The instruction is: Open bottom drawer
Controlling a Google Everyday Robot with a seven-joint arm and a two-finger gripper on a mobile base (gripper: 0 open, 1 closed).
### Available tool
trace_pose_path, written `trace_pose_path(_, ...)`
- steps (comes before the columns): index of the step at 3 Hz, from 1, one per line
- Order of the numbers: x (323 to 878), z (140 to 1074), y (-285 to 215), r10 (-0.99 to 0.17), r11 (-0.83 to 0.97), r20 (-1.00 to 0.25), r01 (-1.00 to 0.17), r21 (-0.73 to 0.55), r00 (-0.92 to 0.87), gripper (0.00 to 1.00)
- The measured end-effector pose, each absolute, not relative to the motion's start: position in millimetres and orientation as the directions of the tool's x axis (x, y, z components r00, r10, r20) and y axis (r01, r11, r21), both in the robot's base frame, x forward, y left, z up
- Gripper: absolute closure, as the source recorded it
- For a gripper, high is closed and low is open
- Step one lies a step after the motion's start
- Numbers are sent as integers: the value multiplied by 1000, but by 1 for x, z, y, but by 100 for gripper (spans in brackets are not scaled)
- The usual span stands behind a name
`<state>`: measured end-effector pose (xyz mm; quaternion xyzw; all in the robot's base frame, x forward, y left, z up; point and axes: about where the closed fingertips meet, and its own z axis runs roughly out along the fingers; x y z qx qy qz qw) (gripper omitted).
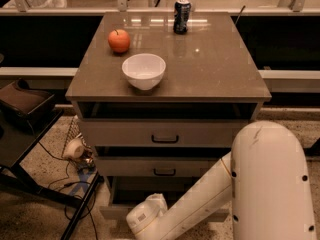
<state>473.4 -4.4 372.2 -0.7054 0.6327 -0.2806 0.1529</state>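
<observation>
The cabinet [210, 59] has three pale grey drawers. The bottom drawer [114, 212] is the lowest one; it stands pulled well out, with a dark gap above its front. Its handle is hidden behind my arm. My gripper [146, 215] is at the end of the white arm, above the bottom drawer's front near its middle, and mostly covered by the wrist. The middle drawer [165, 168] and top drawer [165, 134] sit above it, each with a small black bar handle.
On the cabinet top are a white bowl [143, 70], an orange-red apple [119, 40] and a dark can [182, 16]. My bulky white arm [267, 184] fills the lower right. A black stand [30, 134], cables and a small white object [75, 148] lie on the floor at left.
</observation>
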Motion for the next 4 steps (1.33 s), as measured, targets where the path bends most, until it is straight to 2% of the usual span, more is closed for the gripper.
trace_pose_path(2, 484, 366, -15, -980, -124, 200, -809, -574, 8, 100)
trace_pose_path(4, 558, 354, -88, -961, 61, 187, -813, -580, -206, 100)
